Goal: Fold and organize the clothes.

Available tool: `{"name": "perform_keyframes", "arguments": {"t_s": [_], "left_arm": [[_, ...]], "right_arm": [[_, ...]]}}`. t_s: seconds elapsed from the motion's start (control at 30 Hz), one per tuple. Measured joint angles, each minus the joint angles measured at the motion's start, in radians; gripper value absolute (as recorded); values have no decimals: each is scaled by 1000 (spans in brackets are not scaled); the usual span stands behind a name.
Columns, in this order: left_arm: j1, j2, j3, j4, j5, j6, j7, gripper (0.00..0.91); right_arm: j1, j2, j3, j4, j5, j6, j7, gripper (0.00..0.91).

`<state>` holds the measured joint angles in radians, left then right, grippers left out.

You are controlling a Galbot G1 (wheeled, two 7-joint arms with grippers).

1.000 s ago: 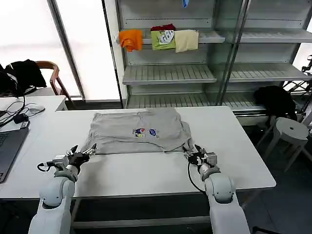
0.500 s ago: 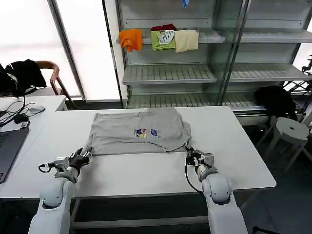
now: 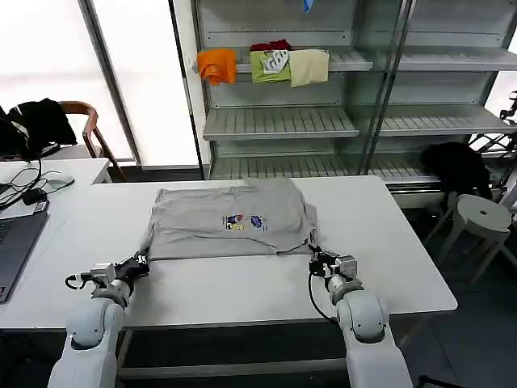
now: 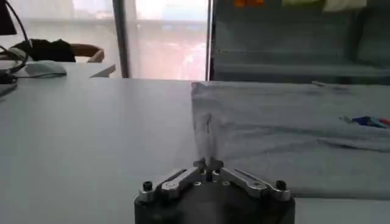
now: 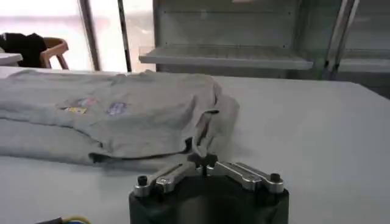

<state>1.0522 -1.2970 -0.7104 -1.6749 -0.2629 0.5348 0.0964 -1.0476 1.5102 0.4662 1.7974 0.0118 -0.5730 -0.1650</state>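
Note:
A light grey short-sleeved shirt point(image 3: 202, 222) with a small multicoloured chest print point(image 3: 242, 221) lies partly folded across the middle of the white table point(image 3: 242, 283). At its near left corner, my left gripper point(image 3: 139, 260) sits low on the table. In the left wrist view this gripper point(image 4: 208, 164) is shut on the shirt's edge point(image 4: 201, 131). My right gripper point(image 3: 316, 257) is at the near right corner. In the right wrist view it point(image 5: 203, 159) is shut on a thin fold of the shirt point(image 5: 140, 115).
Orange point(image 3: 218, 65), green point(image 3: 271, 65) and cream point(image 3: 308, 66) folded garments rest on the shelf behind the table. A laptop point(image 3: 12, 242) lies on the desk at the left. A white stool point(image 3: 481, 214) and a black garment point(image 3: 456, 166) are at the right.
Both grippers have drawn back toward me along the table. The left gripper's fingers, spread a second ago, are now shut at the shirt's near left corner.

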Motion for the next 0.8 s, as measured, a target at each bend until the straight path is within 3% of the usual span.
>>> {"name": "perform_keyframes", "arguments": {"t_s": [0.33, 0.7, 0.73, 0.77, 0.8], "left_arm": [[140, 29, -47, -166, -45, 26, 10, 0], [353, 11, -139, -340, -95, 35, 18, 20], [369, 7, -145, -350, -98, 36, 17, 343], [383, 6, -152, -360, -100, 36, 16, 907], [397, 4, -157, -370, -102, 37, 15, 907]], "right_arm": [[-147, -37, -4, 175, 14, -5, 24, 0], [-324, -65, -24, 326, 12, -6, 29, 0], [-338, -68, -26, 334, 10, -6, 29, 81], [-350, -70, -27, 341, 9, -6, 27, 715], [-360, -71, -28, 347, 7, -6, 27, 907]]}}
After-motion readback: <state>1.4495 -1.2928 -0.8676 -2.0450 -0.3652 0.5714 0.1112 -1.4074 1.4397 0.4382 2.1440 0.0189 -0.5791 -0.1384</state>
